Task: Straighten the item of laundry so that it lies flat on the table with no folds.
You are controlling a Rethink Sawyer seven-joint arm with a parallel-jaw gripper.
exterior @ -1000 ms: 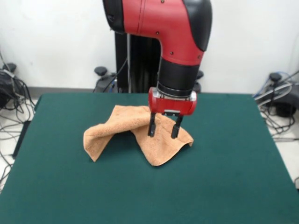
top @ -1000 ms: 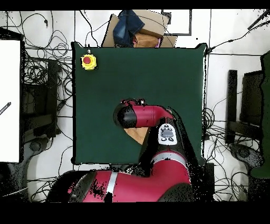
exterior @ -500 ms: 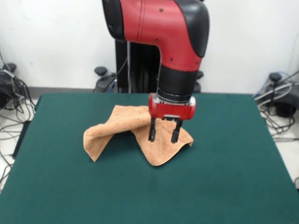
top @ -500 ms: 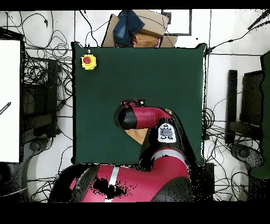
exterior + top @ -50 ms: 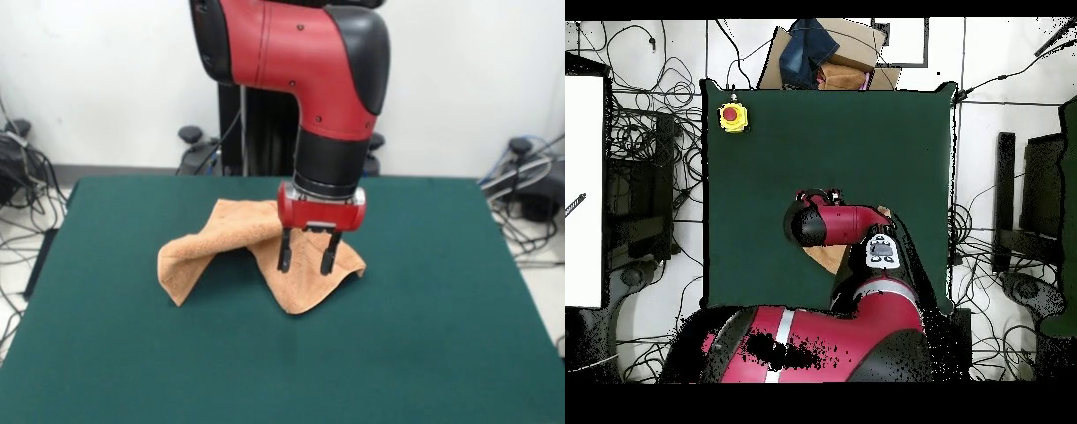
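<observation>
Peach-orange terry-cloth towel (image 5: 256, 252) lay rumpled on the large dark green felt-topped table (image 5: 424, 336), a bit toward the table's far edge in the front view. It was not flat: a raised ridge ran across the upper part, one lobe drooped down to the picture's left and ended in a corner on the felt, and another flap came to a point at the lower middle. A third corner stuck out on the right, slightly lifted at its edge.

Red and black arm (image 5: 327, 79) came down over the towel's right half. The gripper (image 5: 305, 252) with its red housing and two black fingers (image 5: 284, 251) hung over the cloth, fingers pointing straight down and spread apart with cloth colour visible in the gap between them (nothing pinched). Whether the fingertips were touching the towel surface could not be made out from the front view.

Overhead view: the arm covered most of the towel, leaving only a small peach patch (image 5: 827, 256) below the arm's elbow and a sliver at its right. A yellow box with a red button (image 5: 733, 117) sat near one table corner, well apart from the towel. A cardboard box with dark blue cloth (image 5: 815, 55) sat just off the table's top edge in that view
</observation>
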